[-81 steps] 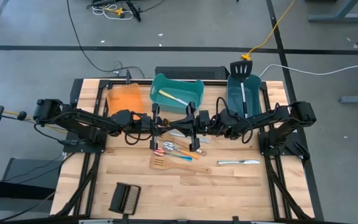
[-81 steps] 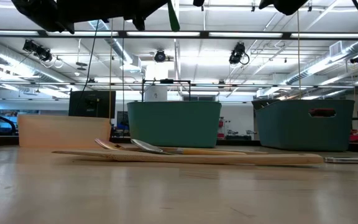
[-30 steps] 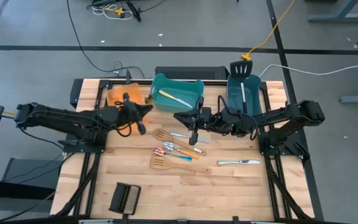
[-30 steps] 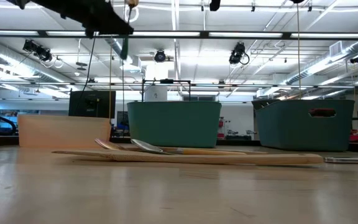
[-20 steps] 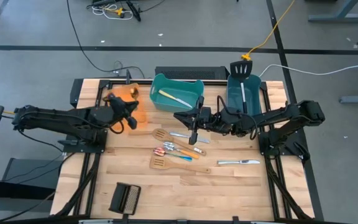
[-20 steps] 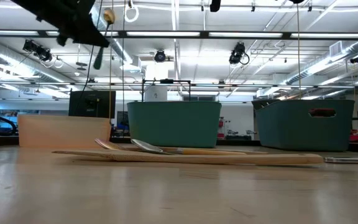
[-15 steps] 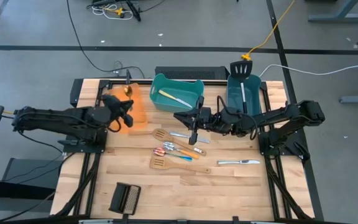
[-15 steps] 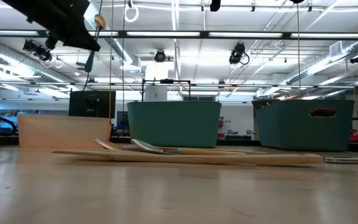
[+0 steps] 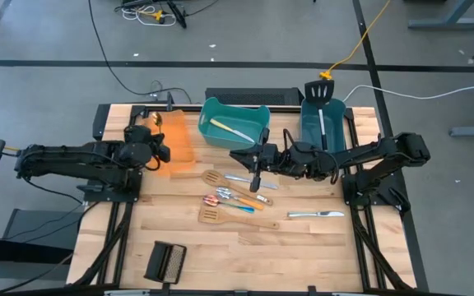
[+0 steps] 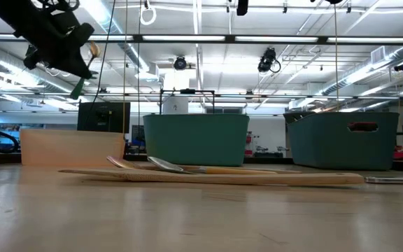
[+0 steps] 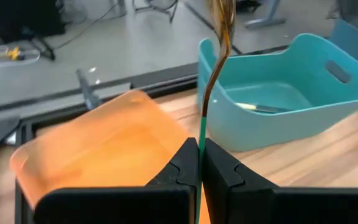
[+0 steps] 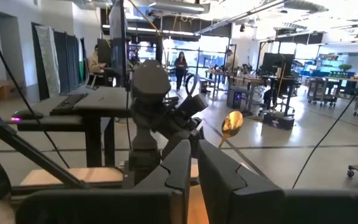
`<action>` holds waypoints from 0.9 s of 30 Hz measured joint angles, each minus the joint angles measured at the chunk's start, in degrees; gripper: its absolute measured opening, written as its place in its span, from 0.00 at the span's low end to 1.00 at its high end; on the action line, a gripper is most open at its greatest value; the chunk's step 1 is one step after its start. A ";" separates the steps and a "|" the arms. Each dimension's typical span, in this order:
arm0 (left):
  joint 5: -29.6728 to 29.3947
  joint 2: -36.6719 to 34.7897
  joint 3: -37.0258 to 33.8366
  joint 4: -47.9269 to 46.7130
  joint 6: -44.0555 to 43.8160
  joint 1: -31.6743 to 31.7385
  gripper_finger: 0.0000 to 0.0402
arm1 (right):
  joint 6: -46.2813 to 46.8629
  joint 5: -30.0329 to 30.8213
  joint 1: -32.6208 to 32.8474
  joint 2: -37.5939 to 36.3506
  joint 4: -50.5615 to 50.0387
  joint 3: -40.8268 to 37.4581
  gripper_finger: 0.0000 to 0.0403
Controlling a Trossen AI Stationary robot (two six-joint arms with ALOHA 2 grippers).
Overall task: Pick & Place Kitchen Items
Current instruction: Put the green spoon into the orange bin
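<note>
My left gripper (image 9: 158,136) hangs over the orange bin (image 9: 174,141), shut on a spoon with a gold bowl (image 10: 92,49) and a green handle (image 10: 78,87). My right gripper (image 9: 242,155) hovers above the table's middle, pointing toward the left arm. Its fingers (image 12: 185,163) are shut and I see nothing between them. Two wooden spatulas (image 9: 213,177) (image 9: 213,215), small spoons (image 9: 229,197) and two table knives (image 9: 250,182) (image 9: 315,215) lie flat on the table. A black spatula (image 9: 320,92) stands in the dark teal bin (image 9: 309,134). My left gripper pinches the spoon's green handle (image 11: 201,132) between its two fingers, just below where the green meets the gold stem. The spoon is lifted clear above the orange bin. It sits slanted, gold bowl up and the handle's free end sticking out below the fingers.
A teal bin (image 9: 254,126) with a pale-handled utensil inside stands at the far middle, between the orange and dark teal bins. A black ribbed block (image 9: 165,261) lies near the front left. Bare wood shows at the front right.
My left gripper has carried the spoon toward the table's left edge, from beside the teal bin to above the orange bin, sinking a little. The wrist has rolled, so the spoon has tipped from upright to slanted.
</note>
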 joint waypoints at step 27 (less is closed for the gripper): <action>15.47 13.07 0.00 -1.83 1.10 19.56 0.02 | -0.45 -0.04 0.02 0.02 -6.96 0.00 0.10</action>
